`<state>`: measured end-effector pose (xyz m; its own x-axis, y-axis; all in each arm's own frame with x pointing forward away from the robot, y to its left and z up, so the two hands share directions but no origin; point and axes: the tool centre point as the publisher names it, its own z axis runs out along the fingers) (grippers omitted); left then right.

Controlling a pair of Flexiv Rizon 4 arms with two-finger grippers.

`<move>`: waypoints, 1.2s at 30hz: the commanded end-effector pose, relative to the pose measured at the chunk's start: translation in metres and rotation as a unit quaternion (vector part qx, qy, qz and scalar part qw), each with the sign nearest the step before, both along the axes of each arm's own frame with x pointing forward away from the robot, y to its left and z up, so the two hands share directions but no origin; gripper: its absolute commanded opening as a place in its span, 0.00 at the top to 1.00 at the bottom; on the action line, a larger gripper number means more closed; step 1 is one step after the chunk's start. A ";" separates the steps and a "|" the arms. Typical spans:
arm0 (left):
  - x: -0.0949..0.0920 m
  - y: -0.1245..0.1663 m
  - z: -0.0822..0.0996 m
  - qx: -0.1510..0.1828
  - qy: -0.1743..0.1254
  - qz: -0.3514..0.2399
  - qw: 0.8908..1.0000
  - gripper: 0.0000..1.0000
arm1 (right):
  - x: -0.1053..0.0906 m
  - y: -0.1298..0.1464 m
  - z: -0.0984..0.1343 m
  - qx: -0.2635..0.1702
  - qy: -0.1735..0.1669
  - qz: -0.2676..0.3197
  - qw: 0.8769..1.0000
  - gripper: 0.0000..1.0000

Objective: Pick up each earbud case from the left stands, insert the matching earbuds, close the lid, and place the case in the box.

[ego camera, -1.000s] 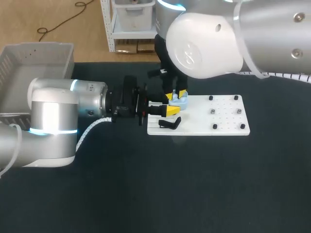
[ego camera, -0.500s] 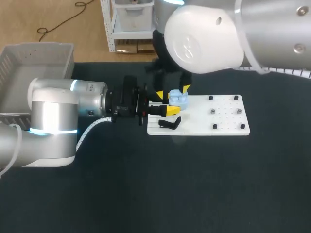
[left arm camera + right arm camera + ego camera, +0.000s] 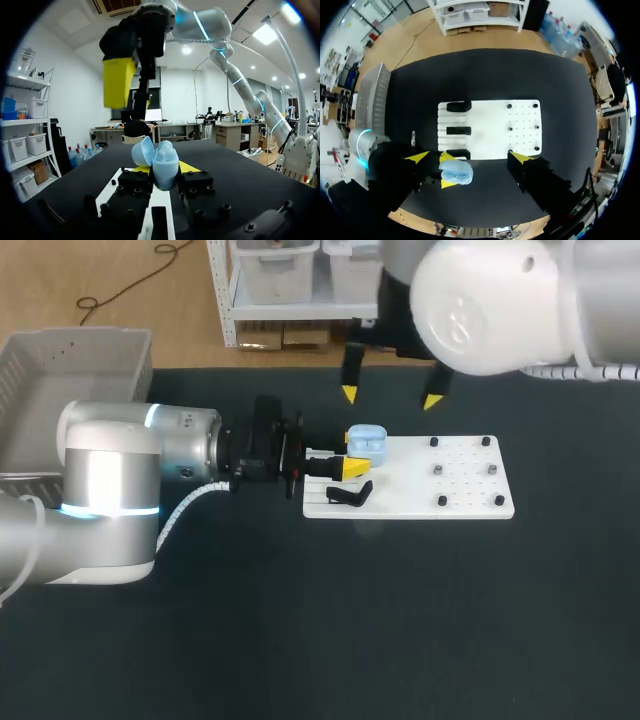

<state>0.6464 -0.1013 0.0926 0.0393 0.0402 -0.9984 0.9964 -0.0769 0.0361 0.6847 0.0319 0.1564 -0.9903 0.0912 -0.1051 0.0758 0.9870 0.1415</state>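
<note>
A light blue earbud case is held over the left end of the white board, with my left gripper shut on it from the side. From the left wrist the case sits between the yellow tips of the left gripper, and its lid looks open. My right gripper hangs open well above the case, its fingers spread wide and holding nothing. Looking down from the right gripper, the case lies below it and the grey box lies beyond my left arm.
Black stands line the board's left side, and one black stand sits just in front of the case. Small black pegs dot the board's right half. The grey box stands at the table's far left.
My right gripper opened, let go of the case and rose up and to the right. The left arm kept still with the case.
</note>
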 end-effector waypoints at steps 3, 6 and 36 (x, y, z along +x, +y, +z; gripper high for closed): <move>-0.001 0.000 0.000 0.000 -0.001 0.002 1.000 1.00 | 0.012 -0.007 -0.014 0.006 0.000 -0.027 1.000 0.00; -0.001 0.000 0.000 0.000 -0.001 0.002 1.000 1.00 | 0.017 -0.009 -0.020 0.006 0.007 -0.035 0.999 0.00; -0.001 0.000 0.000 0.000 -0.001 0.002 1.000 1.00 | -0.024 -0.023 -0.039 -0.004 0.078 -0.043 0.996 0.00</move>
<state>0.6463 -0.1014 0.0926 0.0392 0.0401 -0.9984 0.9964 -0.0770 0.0360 0.6688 0.0111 0.1157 -0.9828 0.1751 0.0595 0.1807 0.9775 0.1085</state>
